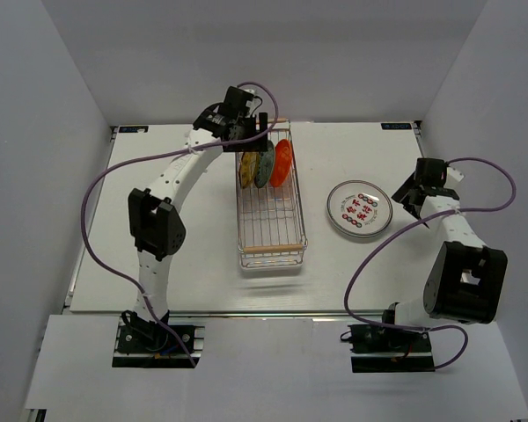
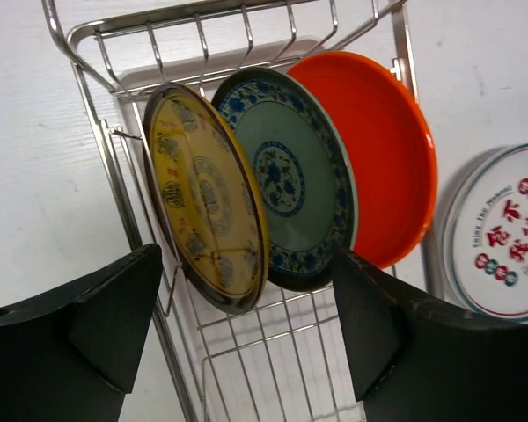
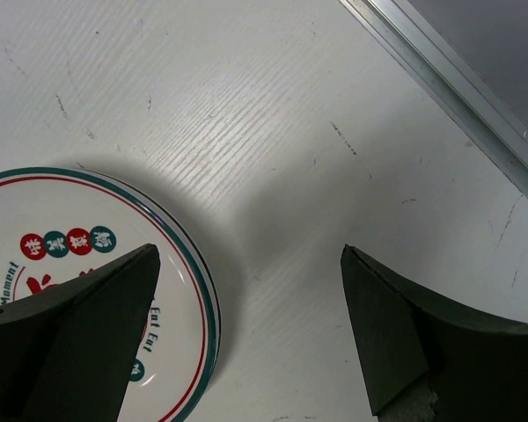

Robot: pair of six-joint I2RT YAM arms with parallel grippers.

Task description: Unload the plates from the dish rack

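The dish rack (image 1: 271, 230) stands mid-table, a silver wire basket with wooden end bars. Three small plates stand on edge at its far end: yellow-olive (image 1: 248, 167), grey-blue (image 1: 264, 164) and orange (image 1: 282, 162). My left gripper (image 1: 264, 134) hovers open above them. In the left wrist view its jaws frame the yellow-olive plate (image 2: 207, 198) and the grey-blue plate (image 2: 290, 171), touching neither. A white teal-rimmed plate (image 1: 359, 209) lies flat right of the rack. My right gripper (image 1: 411, 198) is open and empty at its right edge (image 3: 79, 290).
The near part of the rack (image 2: 255, 360) holds nothing. The table's metal right edge (image 3: 458, 83) runs close behind the right gripper. White walls enclose the table on three sides. I cannot tell whether other plates lie under the white one.
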